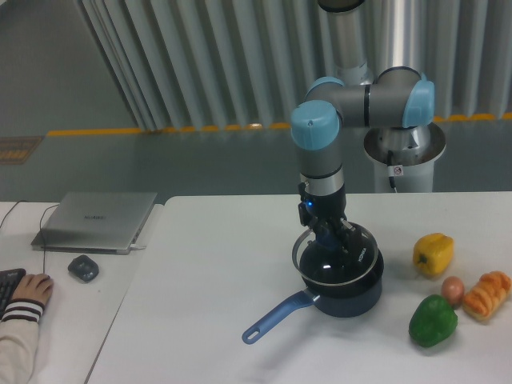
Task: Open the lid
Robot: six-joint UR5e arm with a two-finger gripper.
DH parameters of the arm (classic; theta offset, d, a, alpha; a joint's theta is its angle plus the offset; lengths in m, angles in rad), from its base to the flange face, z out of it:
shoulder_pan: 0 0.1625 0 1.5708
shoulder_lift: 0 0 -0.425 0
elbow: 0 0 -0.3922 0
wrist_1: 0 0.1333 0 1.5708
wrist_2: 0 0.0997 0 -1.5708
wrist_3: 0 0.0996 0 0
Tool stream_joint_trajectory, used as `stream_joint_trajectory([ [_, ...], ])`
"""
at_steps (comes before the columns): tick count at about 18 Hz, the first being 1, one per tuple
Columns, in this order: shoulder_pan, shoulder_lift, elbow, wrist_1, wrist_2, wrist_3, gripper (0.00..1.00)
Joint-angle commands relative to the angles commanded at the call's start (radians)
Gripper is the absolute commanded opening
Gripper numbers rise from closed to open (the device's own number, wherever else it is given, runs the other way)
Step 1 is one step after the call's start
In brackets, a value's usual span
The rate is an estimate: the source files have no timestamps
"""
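1 lid [332, 270], tilted over 1 saucepan [352, 292]; the arm [320, 144] points down, its gripper [330, 240] pinching the lid's knob.

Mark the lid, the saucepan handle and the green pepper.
lid [324, 270], fixed camera, dark glass left of the hand
saucepan handle [276, 317], fixed camera, middle of the blue handle
green pepper [433, 321], fixed camera, centre of its body

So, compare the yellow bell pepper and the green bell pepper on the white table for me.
The yellow bell pepper lies farther back on the white table; the green bell pepper sits nearer the front edge. The yellow one looks smaller, the green one bulkier. A small brown egg-shaped thing lies between them. Both are glossy and sit right of the dark-blue saucepan, clear of the gripper.
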Motion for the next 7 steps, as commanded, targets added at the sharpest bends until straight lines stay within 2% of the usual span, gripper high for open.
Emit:
stream_joint_trajectory([
  [7, -0.002, 0.002, 0.005, 0.002, 0.0, 0.002, 0.37],
])
